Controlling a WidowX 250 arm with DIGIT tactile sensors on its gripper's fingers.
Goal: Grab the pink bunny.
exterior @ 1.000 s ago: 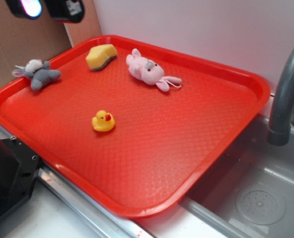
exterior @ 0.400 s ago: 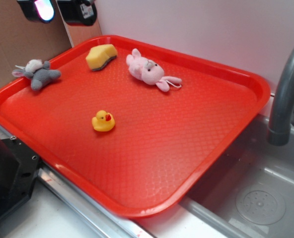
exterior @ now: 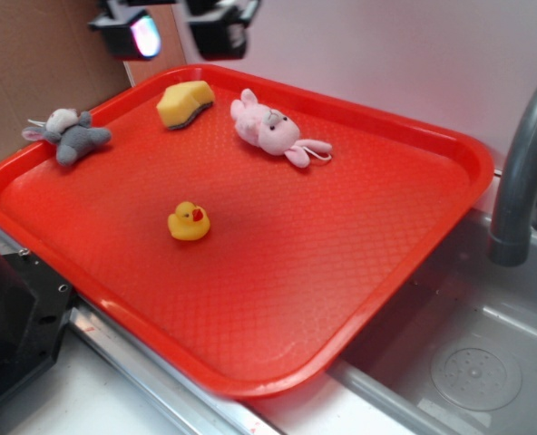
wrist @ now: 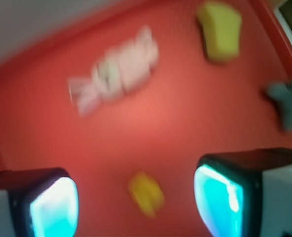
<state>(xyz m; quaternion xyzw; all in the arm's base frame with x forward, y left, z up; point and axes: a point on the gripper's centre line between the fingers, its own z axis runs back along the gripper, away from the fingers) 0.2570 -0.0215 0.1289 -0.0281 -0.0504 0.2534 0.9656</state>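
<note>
My hand [exterior: 173, 27], fingers apart and empty, hovers above the red tray's [exterior: 450, 145] middle, approaching the pink bunny [exterior: 270, 129] lying beside the yellow sponge [exterior: 184, 102]; next, descend over it.

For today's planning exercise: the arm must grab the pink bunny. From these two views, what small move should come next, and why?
Probably carry the open claw sideways until it is over the pink bunny, then descend. It hangs high above the red tray's middle, nearer the yellow duck, and nothing is between its fingers.
</note>
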